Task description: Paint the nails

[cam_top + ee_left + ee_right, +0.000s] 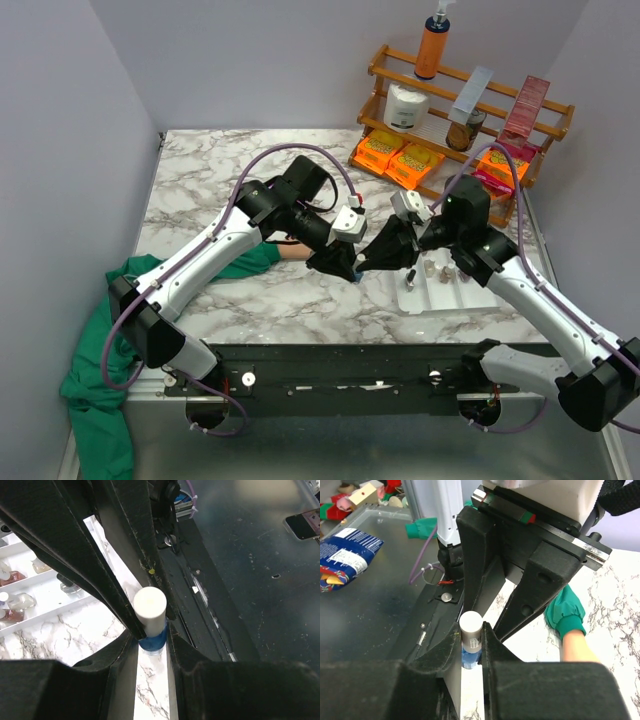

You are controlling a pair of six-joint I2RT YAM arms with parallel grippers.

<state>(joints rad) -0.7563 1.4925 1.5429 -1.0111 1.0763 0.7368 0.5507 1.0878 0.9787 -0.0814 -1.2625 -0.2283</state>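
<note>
The 2 grippers meet over the bench (200,180) on 1 small bottle (153,641). The left gripper (338,262) is narrowed onto its blue glass body. The right gripper (378,255) is closed from the opposite side around the white cap (149,605). The bottle stands upright with its long axis vertical, so the cap sits directly above the left gripper's fingers. Judging from this, the step in hand is opening the bottle, and the cap would need to turn about that axis and lift straight up.

The fake hand (576,647) lies flat just behind the left gripper, on the side away from the right gripper. Its green sleeve (565,615) trails back under the left arm. Its long axis runs toward the bottle, fingers pointing at the grippers. The nails themselves are hidden behind the gripper fingers in every view. The left gripper is the nearer one. If the cap carries the brush, the right gripper would have to reach past the bottle to them.
</note>
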